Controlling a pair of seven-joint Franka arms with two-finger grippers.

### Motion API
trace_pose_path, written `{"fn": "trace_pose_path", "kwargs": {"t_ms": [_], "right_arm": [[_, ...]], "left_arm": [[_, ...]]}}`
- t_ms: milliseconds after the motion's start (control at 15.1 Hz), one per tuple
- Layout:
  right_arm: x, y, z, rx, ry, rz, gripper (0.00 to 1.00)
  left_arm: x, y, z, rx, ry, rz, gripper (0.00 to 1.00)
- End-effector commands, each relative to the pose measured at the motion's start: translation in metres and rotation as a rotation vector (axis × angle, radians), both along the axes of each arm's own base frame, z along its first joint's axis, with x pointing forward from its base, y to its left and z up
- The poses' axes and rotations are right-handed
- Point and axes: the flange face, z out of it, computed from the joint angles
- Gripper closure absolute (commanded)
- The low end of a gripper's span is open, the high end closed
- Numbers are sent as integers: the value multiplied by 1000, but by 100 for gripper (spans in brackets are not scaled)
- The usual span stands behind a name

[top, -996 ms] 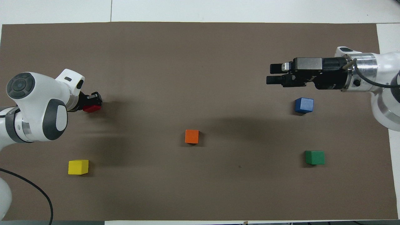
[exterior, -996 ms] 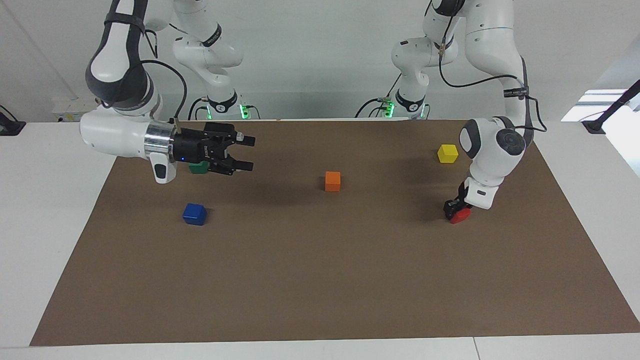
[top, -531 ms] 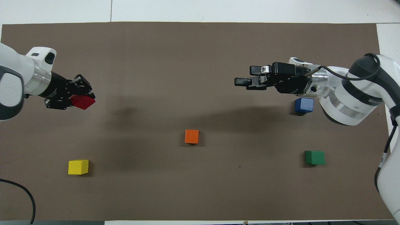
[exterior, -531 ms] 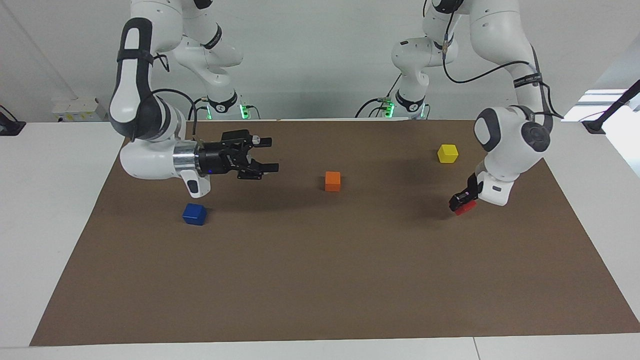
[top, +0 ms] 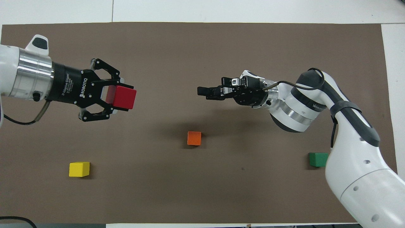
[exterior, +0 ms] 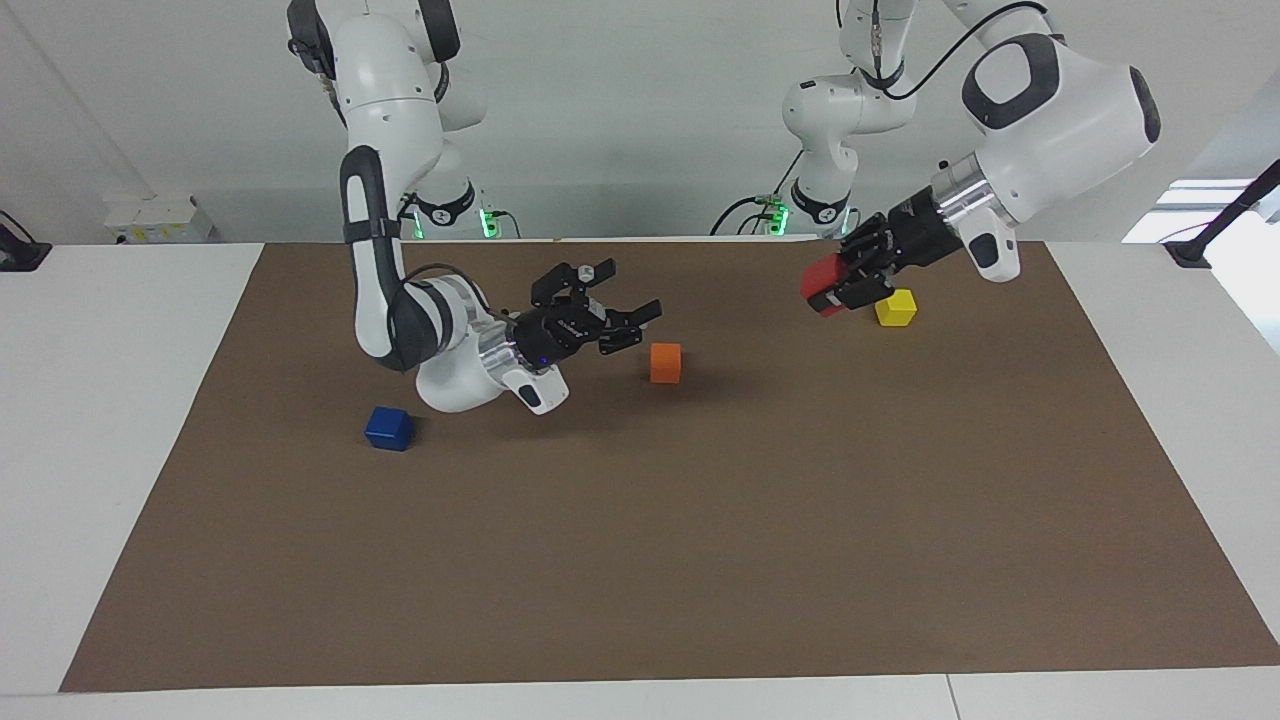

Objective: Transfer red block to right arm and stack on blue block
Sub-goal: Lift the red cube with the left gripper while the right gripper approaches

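Across the brown mat [exterior: 640, 560] my two arms face each other with open air between their grippers. My right arm [exterior: 385, 250] reaches in high, and its gripper [exterior: 612, 318] hangs over the mat with fingers spread and nothing between them, pointing toward the left arm's end; the facing view sets its tips just short of the orange block [exterior: 665, 362], while from overhead that same gripper [top: 205, 92] shows over bare mat, farther from the robots than the orange block [top: 194, 138]. My left gripper [exterior: 848, 279] is raised high and pinches the red block [exterior: 822, 283]; from overhead I can see its fingers [top: 111, 83] pressed against opposite faces of the red block [top: 121, 97], which sticks out past the tips. The facing view puts the yellow block [exterior: 895, 307] just beside that gripper on the mat. The blue block [exterior: 389, 428] lies below my right elbow in the facing view; overhead, the arm hides it. The green block [top: 318, 159] shows only overhead, partly tucked against the right arm's forearm.
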Motion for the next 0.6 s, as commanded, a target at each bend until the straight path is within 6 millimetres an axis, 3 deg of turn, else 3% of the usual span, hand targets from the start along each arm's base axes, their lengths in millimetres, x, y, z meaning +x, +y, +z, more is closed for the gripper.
{"fn": "trace_pose_path", "kwargs": {"t_ms": [0, 266, 531], "right_arm": [[3, 14, -7, 64, -22, -3, 0], [0, 26, -8, 61, -15, -5, 0], [2, 33, -1, 76, -18, -17, 0]], "left_arm": [[-9, -47, 12, -51, 118, 204, 100], [-18, -107, 6, -81, 155, 430, 100], [-25, -133, 3, -113, 155, 533, 100]]}}
